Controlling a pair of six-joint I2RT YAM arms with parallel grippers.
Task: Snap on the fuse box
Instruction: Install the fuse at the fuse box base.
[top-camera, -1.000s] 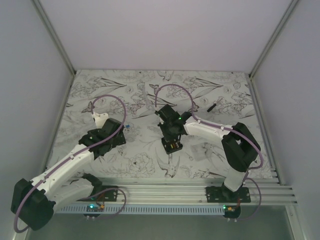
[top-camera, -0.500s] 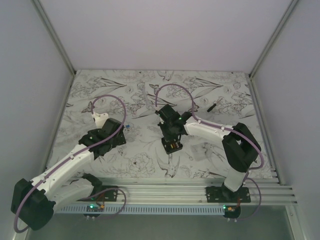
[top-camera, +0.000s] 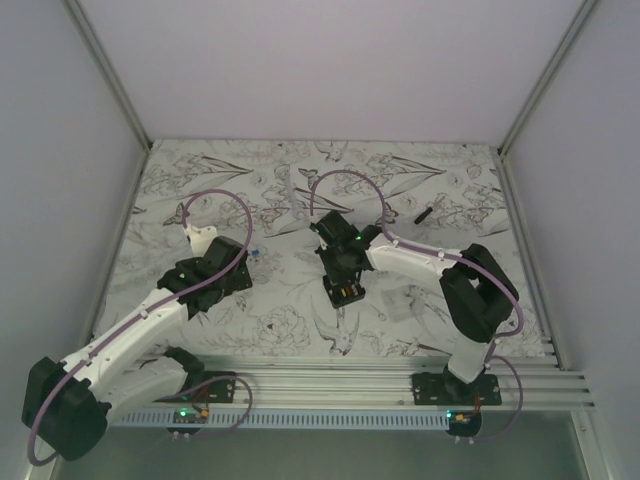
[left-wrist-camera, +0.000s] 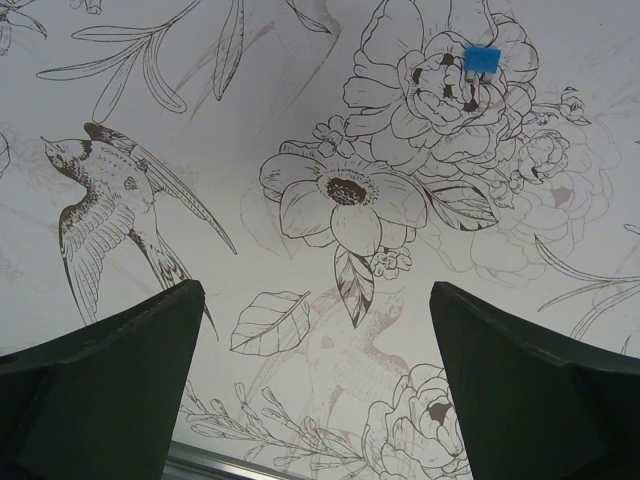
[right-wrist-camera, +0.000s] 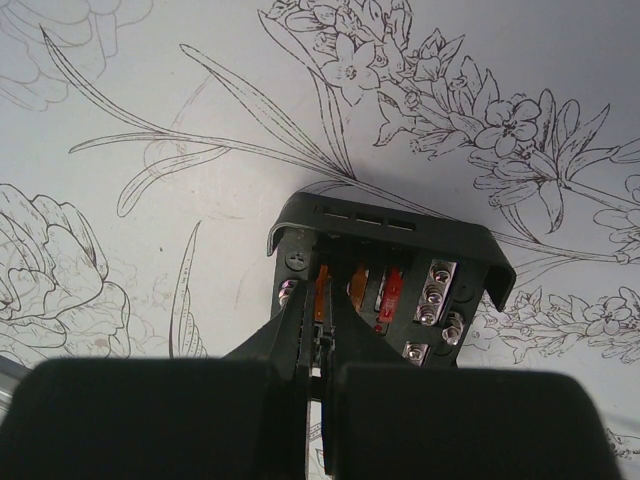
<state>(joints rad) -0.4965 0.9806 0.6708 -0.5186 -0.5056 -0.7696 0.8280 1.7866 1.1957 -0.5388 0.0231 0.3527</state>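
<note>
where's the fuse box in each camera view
top external: fuse box just right of centre, at the right claw.
left wrist: not in it.
right wrist: fuse box lower centre, open side facing the camera.
shared landmark: the shut right claw, with its tips at the box in both views.

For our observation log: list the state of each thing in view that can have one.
fuse box: lying flat, inside exposed.
right gripper: shut, tips at the fuse box's near edge.
left gripper: open, empty.
small blue piece: lying loose, untouched.
</note>
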